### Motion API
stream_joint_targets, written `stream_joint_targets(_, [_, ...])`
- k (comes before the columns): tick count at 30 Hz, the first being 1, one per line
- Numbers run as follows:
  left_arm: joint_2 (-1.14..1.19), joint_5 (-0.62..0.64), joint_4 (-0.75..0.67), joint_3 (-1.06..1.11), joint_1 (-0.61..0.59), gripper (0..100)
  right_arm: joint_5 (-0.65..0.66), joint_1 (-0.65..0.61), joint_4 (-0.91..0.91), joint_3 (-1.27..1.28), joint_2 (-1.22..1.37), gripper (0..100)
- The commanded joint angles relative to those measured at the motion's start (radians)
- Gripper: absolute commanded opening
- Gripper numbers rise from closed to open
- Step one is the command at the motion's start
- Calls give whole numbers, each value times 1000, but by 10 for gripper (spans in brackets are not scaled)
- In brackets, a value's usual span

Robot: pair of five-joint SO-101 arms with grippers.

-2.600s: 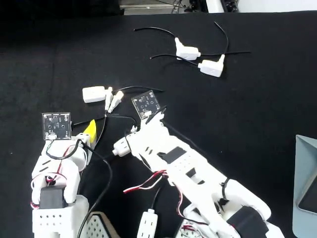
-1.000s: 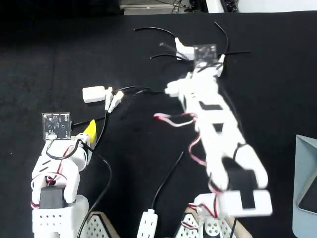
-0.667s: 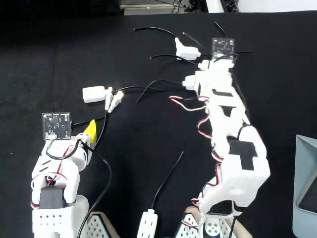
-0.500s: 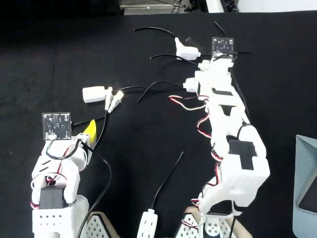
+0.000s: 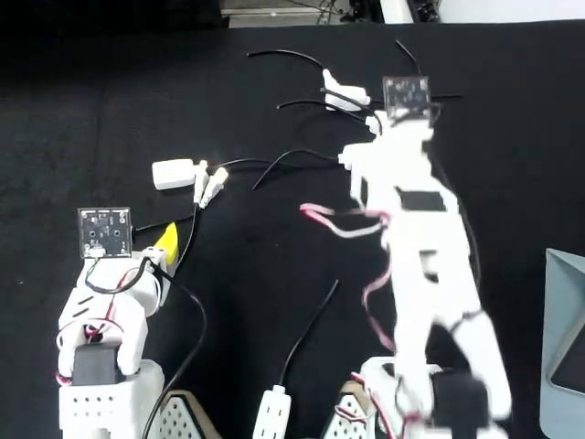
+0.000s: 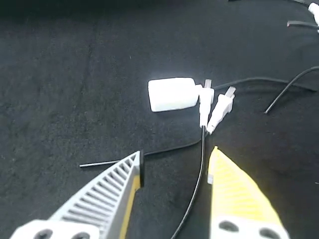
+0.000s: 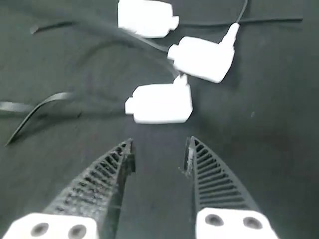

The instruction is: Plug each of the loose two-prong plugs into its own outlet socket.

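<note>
A white socket block (image 6: 172,94) lies on the black cloth with two white two-prong plugs (image 6: 213,104) right beside it; the same block (image 5: 174,173) and plugs (image 5: 208,185) sit left of centre. My left gripper (image 6: 174,162) is open a short way in front of them, at the near left (image 5: 137,242). My right gripper (image 7: 159,149) is open over the far right, nothing between its fingers. Just beyond its tips lies a white corded piece (image 7: 159,103), with two more (image 7: 202,57) (image 7: 144,17) farther on. One of them (image 5: 345,94) shows beside the right arm (image 5: 402,183).
Thin black cables (image 5: 302,154) trail across the middle and far side of the cloth. A white power strip (image 5: 271,412) lies at the near edge between the arm bases. A grey tray (image 5: 562,338) stands at the right edge.
My right arm swung from the centre to the far right, dragging a black cable along, and has now stretched out straighter. The left arm stayed still.
</note>
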Motion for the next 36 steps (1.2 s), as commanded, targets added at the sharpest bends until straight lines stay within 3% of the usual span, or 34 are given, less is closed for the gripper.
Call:
stream_joint_targets(1, [2, -29, 137, -162, 76, 229, -64, -55, 146, 85, -242, 162])
stream_joint_targets(5, [3, -55, 258, -225, 186, 229, -87, -110, 302, 133, -355, 162])
stream_joint_targets(9, [6, -124, 287, -228, 285, 239, -123, -121, 405, 134, -398, 162])
stream_joint_targets(17, [276, -135, 342, -325, 456, 290, -296, -61, 402, 140, -398, 166])
stream_joint_targets(22, [517, -130, 333, -387, 607, 290, -414, 57, 324, 147, -400, 165])
stream_joint_targets(28, [715, -63, 187, -387, 748, 285, -474, 192, 296, 148, -400, 163])
stream_joint_targets(36, [1007, 26, -23, -392, 911, 285, -473, 219, 295, 162, -398, 164])
